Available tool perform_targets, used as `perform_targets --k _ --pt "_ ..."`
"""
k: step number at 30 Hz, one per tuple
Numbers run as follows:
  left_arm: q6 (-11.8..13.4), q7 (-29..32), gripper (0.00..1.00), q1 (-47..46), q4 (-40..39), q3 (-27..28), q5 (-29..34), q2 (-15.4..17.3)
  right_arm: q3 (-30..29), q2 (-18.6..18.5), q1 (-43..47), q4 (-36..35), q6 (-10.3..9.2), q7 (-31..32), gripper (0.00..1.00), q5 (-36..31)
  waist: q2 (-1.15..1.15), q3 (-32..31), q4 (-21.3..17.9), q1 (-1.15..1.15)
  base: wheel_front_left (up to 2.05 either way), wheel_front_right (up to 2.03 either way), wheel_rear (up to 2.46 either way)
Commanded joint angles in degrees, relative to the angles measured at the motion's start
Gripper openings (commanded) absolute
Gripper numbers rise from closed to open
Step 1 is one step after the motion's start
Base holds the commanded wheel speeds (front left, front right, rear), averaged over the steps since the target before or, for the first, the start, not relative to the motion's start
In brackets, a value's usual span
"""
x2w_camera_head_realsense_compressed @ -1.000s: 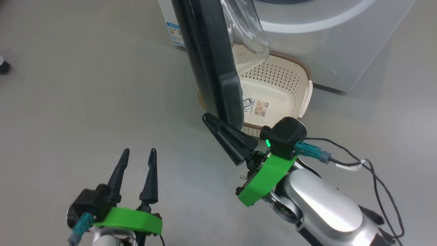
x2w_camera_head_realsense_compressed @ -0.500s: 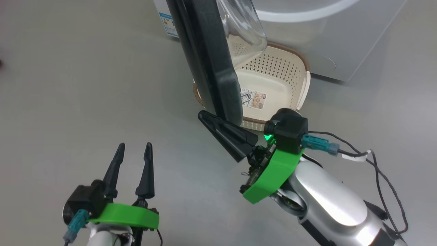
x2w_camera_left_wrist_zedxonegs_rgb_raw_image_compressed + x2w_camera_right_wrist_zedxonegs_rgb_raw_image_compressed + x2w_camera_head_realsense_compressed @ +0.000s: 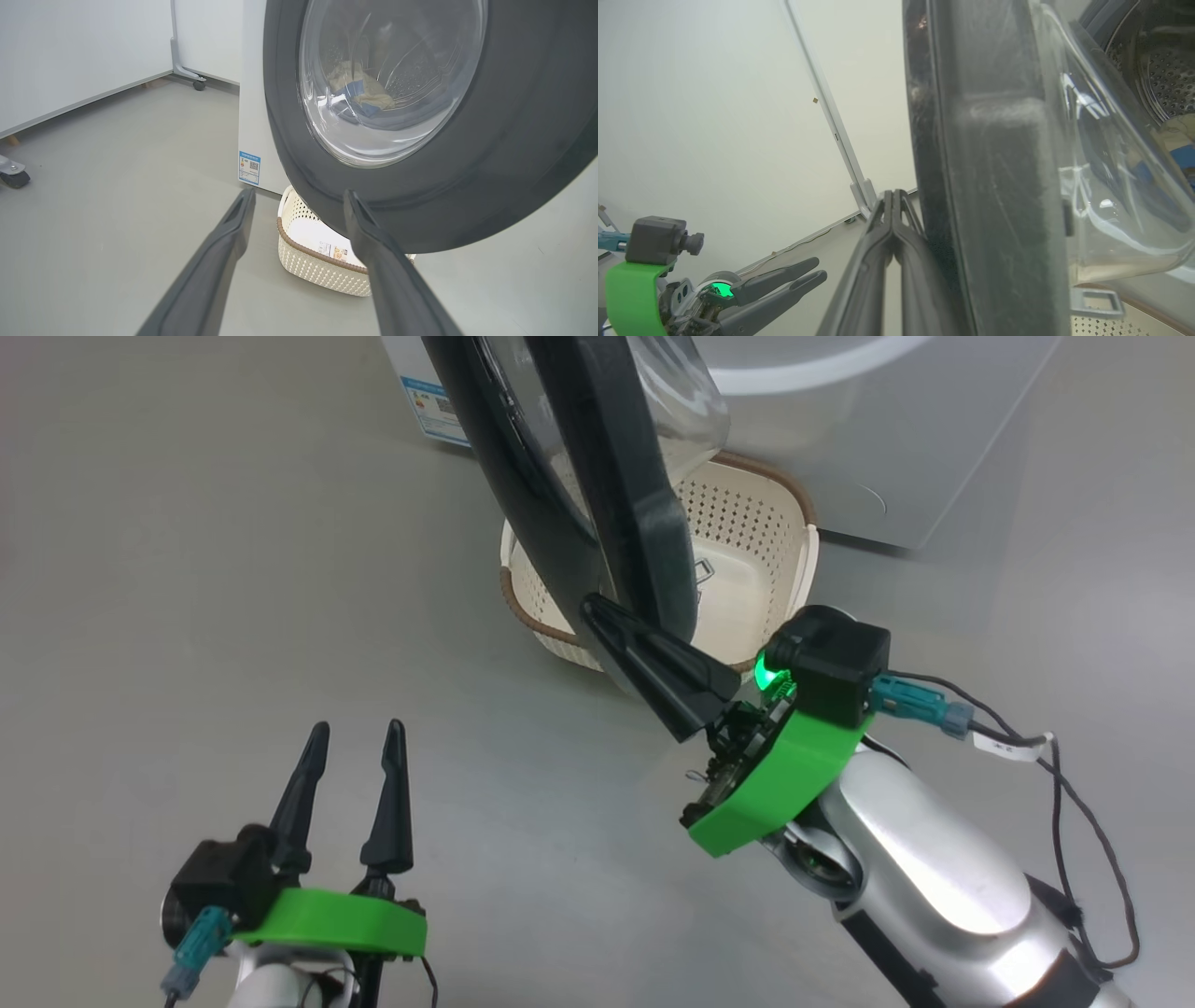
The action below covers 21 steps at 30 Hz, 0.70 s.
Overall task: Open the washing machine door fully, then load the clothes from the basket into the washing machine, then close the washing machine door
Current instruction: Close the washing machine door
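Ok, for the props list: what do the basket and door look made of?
The basket looks like matte cream plastic, judging by its regular holes. The washing machine door has a dark glossy rim, probably plastic; its clear, reflective bowl could be glass or plastic.

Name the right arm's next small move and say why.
Probably push the door toward the machine with the shut right gripper: it lies against the door's outer rim, the clothes are in the drum, the basket looks empty, and the door stands half open.
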Motion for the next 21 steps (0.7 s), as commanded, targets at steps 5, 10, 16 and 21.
perform_targets --k 5,10,16,21 --pt "0.03 -0.55 1.0 -1.42 -2.22 2.43 0.42 0.47 -2.59 0.81 -0.63 -1.66 0.09 -0.38 0.0 -0.81 0.0 0.87 -1.26 0.0 0.0 0.0 0.0" --pt "0.03 -0.55 1.0 -1.67 -2.5 2.64 0.78 0.47 -4.42 0.81 -1.26 -1.99 0.09 -0.38 0.0 -1.14 0.0 1.7 -2.47 0.0 0.0 0.0 0.0" --pt "0.03 -0.55 1.0 -1.92 -2.92 2.43 1.1 0.47 -6.14 0.81 -2.26 -2.25 0.09 -0.38 0.0 -1.67 0.0 2.73 -3.76 0.0 0.0 0.0 0.0" --pt "0.03 -0.55 1.0 -2.21 -3.11 2.61 1.55 0.47 -7.23 0.81 -3.32 -2.51 0.09 -0.38 0.0 -1.9 0.0 3.65 -4.61 0.0 0.0 0.0 0.0"
